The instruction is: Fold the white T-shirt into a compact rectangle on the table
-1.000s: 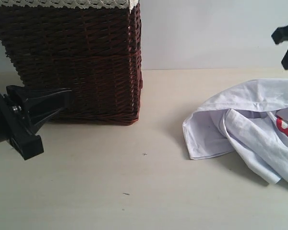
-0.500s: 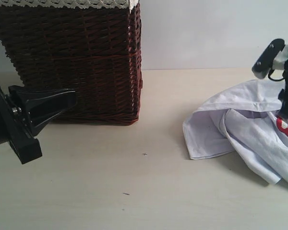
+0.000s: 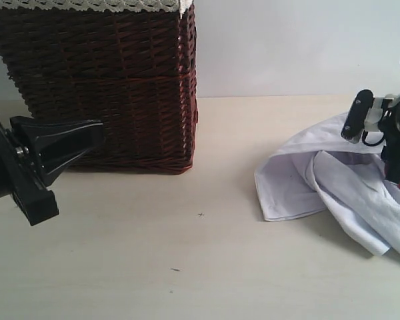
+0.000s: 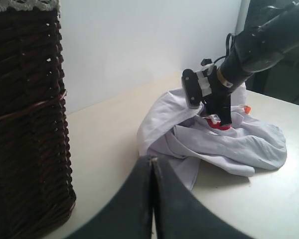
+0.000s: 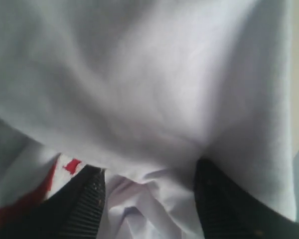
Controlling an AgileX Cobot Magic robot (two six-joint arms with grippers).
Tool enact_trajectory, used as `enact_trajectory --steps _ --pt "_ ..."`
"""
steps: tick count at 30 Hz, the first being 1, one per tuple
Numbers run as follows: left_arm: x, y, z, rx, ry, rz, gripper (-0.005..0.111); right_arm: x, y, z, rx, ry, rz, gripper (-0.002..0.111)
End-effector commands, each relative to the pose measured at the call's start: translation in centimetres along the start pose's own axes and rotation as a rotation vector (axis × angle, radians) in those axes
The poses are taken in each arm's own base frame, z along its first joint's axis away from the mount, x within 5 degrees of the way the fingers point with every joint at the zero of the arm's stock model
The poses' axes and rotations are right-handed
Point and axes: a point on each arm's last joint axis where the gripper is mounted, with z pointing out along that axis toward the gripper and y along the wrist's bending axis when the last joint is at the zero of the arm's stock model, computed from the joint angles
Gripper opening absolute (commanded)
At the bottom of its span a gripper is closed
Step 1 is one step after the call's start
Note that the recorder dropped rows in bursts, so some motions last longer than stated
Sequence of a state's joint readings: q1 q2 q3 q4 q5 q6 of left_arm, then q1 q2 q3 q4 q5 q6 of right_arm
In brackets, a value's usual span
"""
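Surface: your table was a pale cream, matte top, far wider than the shirt, with a few tiny dark specks on it.
Room: a plain white wall rose straight from the table's back edge; the light was even and the shadows soft.
Basket: a dark wicker basket stood against that back edge, toward the table's left end. A white lace-trimmed liner was turned over its rim.
Shirt: your white T-shirt lay in a crumpled heap toward the table's right end, near the back edge and well apart from the basket. It was not folded. A bit of red lettering and a small orange tag showed among the folds.
Left gripper: your left gripper had its fingers pressed together with nothing between them. It hung low in front of the basket, clear of the shirt; I could not tell whether it touched the wicker.
Right gripper: your right gripper was down in the heap with its fingers parted and white cloth bunched in the gap. No pinch on the cloth showed.
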State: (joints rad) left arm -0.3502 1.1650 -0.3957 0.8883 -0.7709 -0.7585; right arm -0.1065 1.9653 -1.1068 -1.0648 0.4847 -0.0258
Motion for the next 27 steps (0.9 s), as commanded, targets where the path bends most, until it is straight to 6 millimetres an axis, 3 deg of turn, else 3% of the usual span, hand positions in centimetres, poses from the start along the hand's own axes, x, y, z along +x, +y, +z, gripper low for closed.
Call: enact_trajectory --steps 1,5,11,14,19,23,27 --pt "-0.1 0.0 0.0 -0.001 -0.014 -0.007 0.0 -0.2 -0.1 1.1 0.083 0.0 0.004 0.04" --pt "-0.2 0.2 0.0 -0.016 -0.025 -0.004 0.0 -0.4 -0.7 0.9 0.146 -0.024 0.064 0.004" --pt "-0.3 0.3 0.0 -0.031 -0.038 0.003 0.0 -0.6 -2.5 -1.3 0.194 -0.084 0.116 0.0" --pt "-0.3 0.3 0.0 -0.031 -0.038 0.008 0.0 -1.0 -4.9 -5.3 0.184 -0.224 0.291 0.0" --pt "-0.3 0.3 0.0 -0.031 -0.038 0.014 0.0 -0.7 -7.0 -10.6 0.096 -0.314 0.392 0.0" --pt "-0.2 0.2 0.0 -0.016 -0.027 0.0 0.0 -0.8 -8.4 -17.2 -0.101 -0.474 0.467 0.0" --pt "0.6 -2.1 0.3 0.232 0.017 0.063 0.0 0.6 -9.4 -21.3 -0.114 -0.489 0.493 0.0"
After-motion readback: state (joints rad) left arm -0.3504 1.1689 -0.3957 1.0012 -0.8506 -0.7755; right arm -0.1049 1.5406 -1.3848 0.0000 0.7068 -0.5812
